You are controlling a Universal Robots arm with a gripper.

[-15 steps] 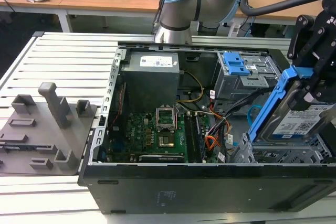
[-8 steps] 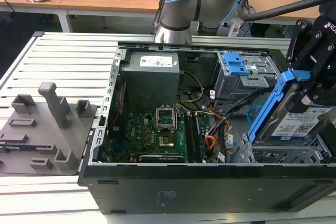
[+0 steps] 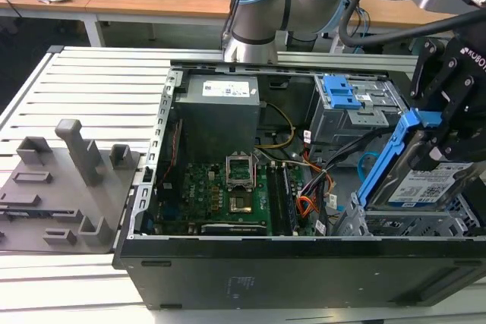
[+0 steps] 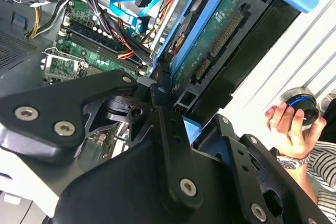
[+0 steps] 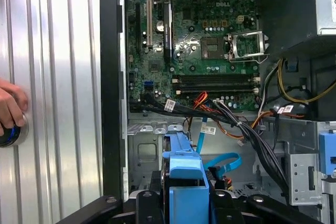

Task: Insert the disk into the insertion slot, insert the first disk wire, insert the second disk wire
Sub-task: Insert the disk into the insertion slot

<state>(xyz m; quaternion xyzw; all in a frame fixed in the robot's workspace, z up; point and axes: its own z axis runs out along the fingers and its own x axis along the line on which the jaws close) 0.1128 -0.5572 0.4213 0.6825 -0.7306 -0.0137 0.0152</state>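
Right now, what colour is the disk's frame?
Bright blue; the disk's frame shows best in the exterior view.

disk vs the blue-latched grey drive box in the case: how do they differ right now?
The disk is tilted steeply; the drive box sits level in the case. The disk is a thin slab with a white label; the drive box is a taller grey metal housing. Shared: blue plastic parts on silver-grey metal.

blue-framed silver disk point(image 3: 427, 185), green motherboard point(image 3: 216, 191)
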